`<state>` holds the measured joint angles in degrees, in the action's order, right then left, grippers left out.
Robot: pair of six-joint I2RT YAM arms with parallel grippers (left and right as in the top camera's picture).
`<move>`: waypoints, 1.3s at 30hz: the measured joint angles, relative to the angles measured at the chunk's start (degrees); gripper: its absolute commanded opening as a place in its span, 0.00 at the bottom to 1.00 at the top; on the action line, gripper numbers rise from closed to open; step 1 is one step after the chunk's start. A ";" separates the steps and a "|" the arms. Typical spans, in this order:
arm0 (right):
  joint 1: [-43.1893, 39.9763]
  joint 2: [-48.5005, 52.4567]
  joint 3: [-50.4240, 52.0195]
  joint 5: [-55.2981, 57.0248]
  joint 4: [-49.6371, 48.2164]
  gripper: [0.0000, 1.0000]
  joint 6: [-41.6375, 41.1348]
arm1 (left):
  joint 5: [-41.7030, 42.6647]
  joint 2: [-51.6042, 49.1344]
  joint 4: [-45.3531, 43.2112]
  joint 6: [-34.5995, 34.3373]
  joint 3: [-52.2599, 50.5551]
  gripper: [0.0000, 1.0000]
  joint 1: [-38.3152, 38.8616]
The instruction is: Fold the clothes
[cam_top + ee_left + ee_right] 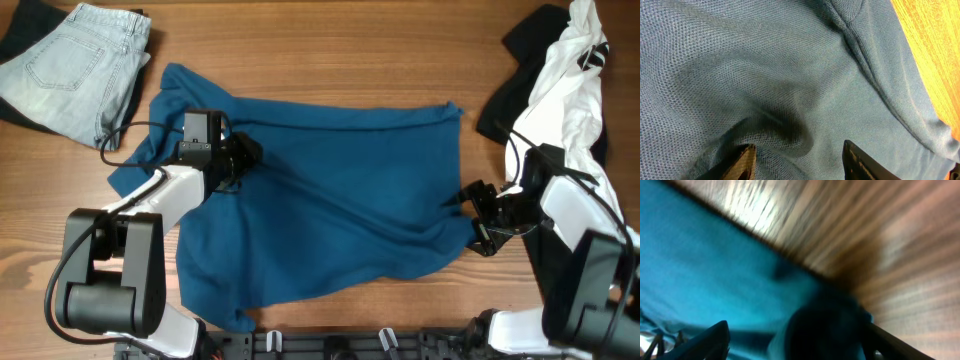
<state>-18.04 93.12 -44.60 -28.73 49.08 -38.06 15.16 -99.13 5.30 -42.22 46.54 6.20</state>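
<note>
Left fingers [745,160] are standing spread apart, pressing into the teal shirt [340,190] near its left sleeve, with a raised ridge of knit cloth sitting between them, unclamped. Right fingers [707,341] are working at the shirt's right lower corner with a dark bunch of fabric between them. That wrist view is smearing badly, so I cannot tell whether they are gripping the cloth or merely straddling it. The shirt is lying spread and wrinkled across the middle of the wooden counter [330,45], with diagonal creases running between the two arms.

I am seeing several ways this could go wrong:

- **Partial pinch:** if the left fingers are closing on that ridge alone, they are likely catching one layer, and the fold is coming up lopsided.
- **Uneven pull:** if the right side is tugging while the left is only pressing, the soft cloth is stretching into deeper creases or slipping free.
- **Snagging neighbours:** the denim jeans [70,65] are lying near the left sleeve, and the white garment [570,90] is sitting just beside the right arm, so a wide sweep is risking dragging either one along.
</note>
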 measured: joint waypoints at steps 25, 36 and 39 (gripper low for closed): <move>0.66 0.57 -18.08 11.23 35.87 0.23 10.99 | 0.44 -0.04 -0.35 0.02 -0.09 0.56 0.00; 0.66 -4.81 -9.75 11.15 33.51 0.04 12.15 | 0.44 -0.09 -1.73 0.02 -0.11 0.57 0.00; 0.66 -4.81 -5.31 10.86 32.09 0.04 12.90 | 0.44 -0.09 -1.73 0.02 -0.11 0.56 0.00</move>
<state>-17.39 88.31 -49.91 -17.87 81.17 -25.17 15.59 -99.22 3.57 -42.19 46.44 6.20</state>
